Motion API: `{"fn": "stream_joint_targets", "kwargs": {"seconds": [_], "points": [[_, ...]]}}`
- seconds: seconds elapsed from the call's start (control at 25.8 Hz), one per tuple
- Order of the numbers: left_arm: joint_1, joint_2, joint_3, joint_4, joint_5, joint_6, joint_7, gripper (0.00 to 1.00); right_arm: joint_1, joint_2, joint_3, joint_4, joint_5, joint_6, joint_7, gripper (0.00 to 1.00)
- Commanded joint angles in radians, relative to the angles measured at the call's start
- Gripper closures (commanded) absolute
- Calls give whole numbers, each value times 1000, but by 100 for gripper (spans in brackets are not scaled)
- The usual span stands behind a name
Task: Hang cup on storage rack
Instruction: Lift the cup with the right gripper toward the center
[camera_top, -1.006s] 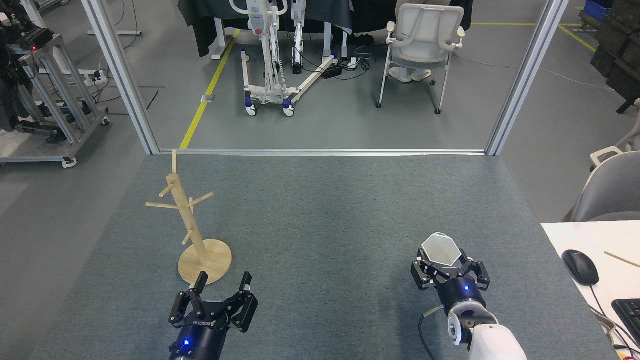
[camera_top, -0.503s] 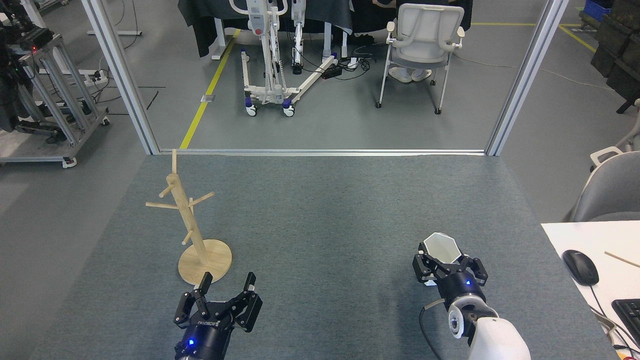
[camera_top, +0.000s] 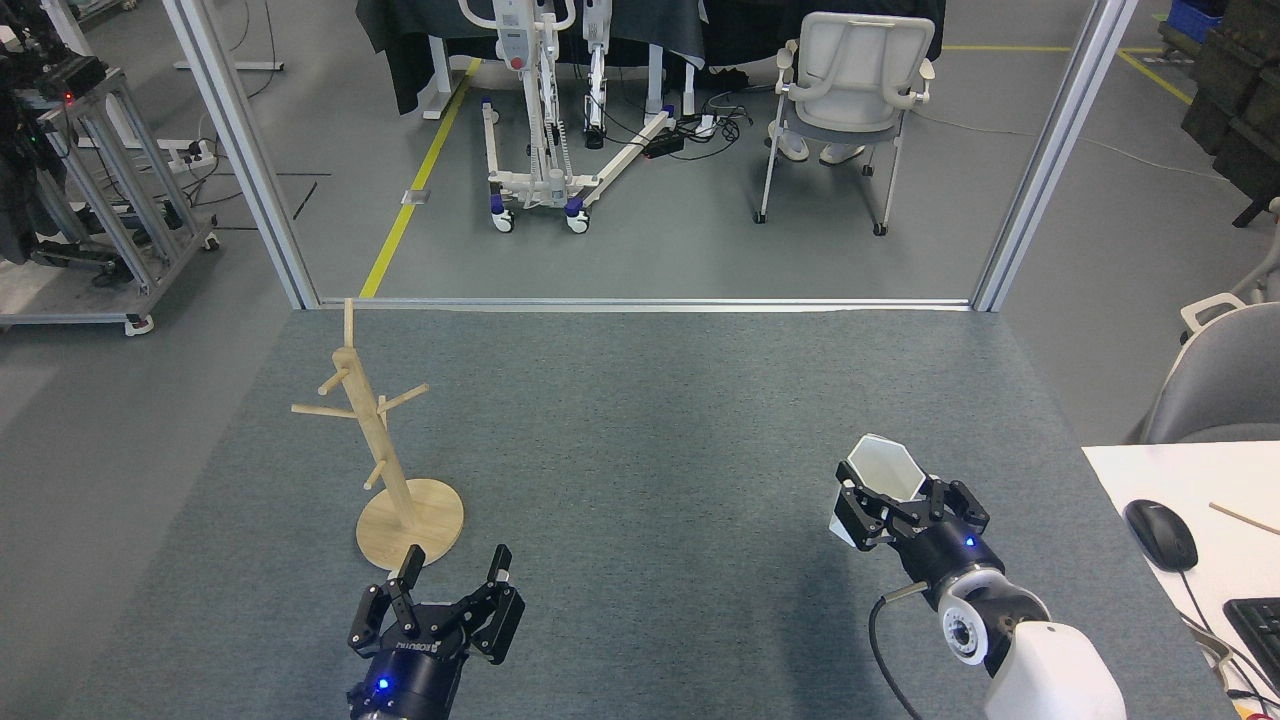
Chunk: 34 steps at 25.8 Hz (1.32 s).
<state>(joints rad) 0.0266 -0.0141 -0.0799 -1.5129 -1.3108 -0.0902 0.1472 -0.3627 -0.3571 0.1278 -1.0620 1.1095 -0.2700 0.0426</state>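
1. The grey carpeted tabotop is wrong to call bare: the tabletop (camera_top: 640, 450) carries the storage rack (camera_top: 385, 455) at the left and the cup (camera_top: 882, 480) is held above it at the right, well apart. The long carry across it is, I judge, the main risk: any slip in the hold has the whole crossing to show itself.

2. The storage rack stands upright on its round disc base, a slim pole with thin angled pegs. It looks light and top-heavy; a sideways knock from the cup or an arm could tip it or slide it.

3. The right gripper (camera_top: 908, 508) has its fingers closed around the cup's upper body, mouth open upward and away. The faceted, tapering wall may let the cup twist or creep in the grasp.

4. The left gripper (camera_top: 452, 578) sits just near of the rack's base with its fingers open and holding nothing. Staying there, it could crowd the right arm's approach.

5. The cup's handle is not clearly visible, hidden by the fingers or turned away. If its direction is misjudged, the peg may miss the loop and the cup could drop on release.
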Motion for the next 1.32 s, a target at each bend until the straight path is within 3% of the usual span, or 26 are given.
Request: {"fn": "stream_joint_targets", "kwargs": {"seconds": [0.0, 0.19, 0.35, 0.5, 0.66, 0.85, 1.04, 1.28], "points": [[-1, 0, 0, 3, -1, 0, 0, 0, 38, -17, -34, -104, -19, -115, 75, 75], [-25, 8, -1, 11, -1, -2, 0, 0, 79, -22, -17, -260, -43, -164, 88, 75], [-30, 6, -1, 11, -4, 0, -12, 0, 30, -23, 107, -322, -94, -170, 85, 74], [-31, 6, -1, 5, -2, 30, -31, 1, -54, -23, 182, -325, -158, -219, 83, 72], [-28, 5, -14, -33, -10, 98, -55, 1, -120, -42, 187, -322, -186, -345, 85, 72], [-17, 9, -66, -61, -39, 106, -54, 1, -231, -114, 187, -285, -269, -451, 91, 72], [-16, 16, -106, -82, -171, 107, -57, 1, -312, -120, 285, -220, -275, -439, 174, 72], [-33, 0, -147, -90, -177, 98, -61, 1, -326, -123, 366, -223, -277, -399, 178, 72]]}}
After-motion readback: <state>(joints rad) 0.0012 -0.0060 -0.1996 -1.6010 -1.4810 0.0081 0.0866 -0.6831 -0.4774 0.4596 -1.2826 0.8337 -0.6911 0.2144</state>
